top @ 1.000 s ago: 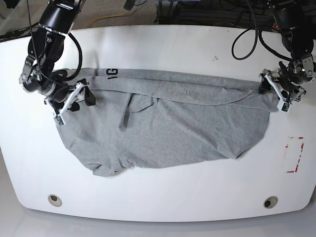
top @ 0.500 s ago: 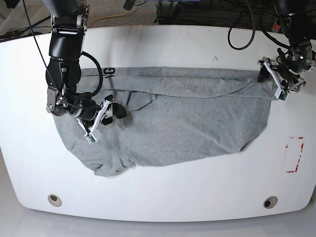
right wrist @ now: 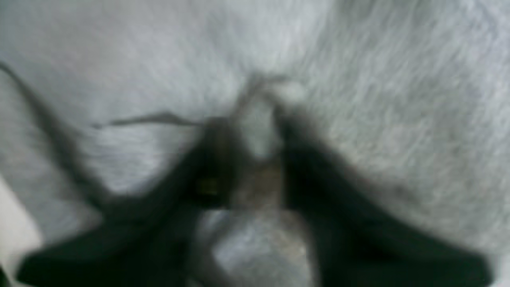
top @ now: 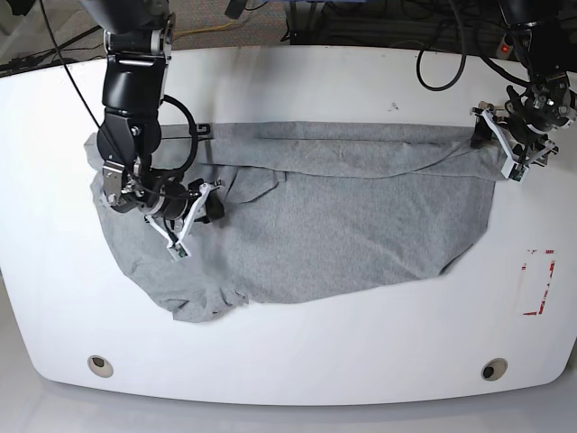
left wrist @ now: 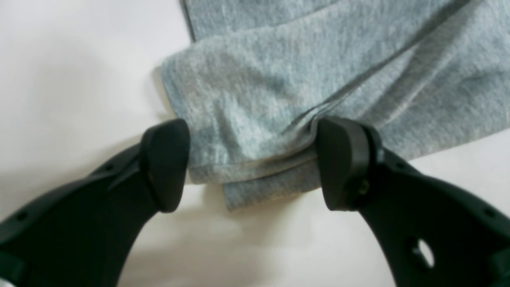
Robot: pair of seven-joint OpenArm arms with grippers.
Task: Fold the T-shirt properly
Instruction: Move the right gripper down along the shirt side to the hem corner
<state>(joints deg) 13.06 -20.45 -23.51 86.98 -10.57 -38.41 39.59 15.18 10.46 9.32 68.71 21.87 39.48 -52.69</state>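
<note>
Now my right pincer (right wrist: 255,147) is over the T-shirt (top: 334,225) near its folded top edge, its jaws half open and closing, with a small ridge of grey cloth between them, though that wrist view is blurred. My left pincer (left wrist: 251,159) stands wide open at the shirt's far corner, one fingertip (left wrist: 342,159) touching the doubled hem. The shirt lies spread across the white desk (top: 297,361), upper part folded down.
</note>
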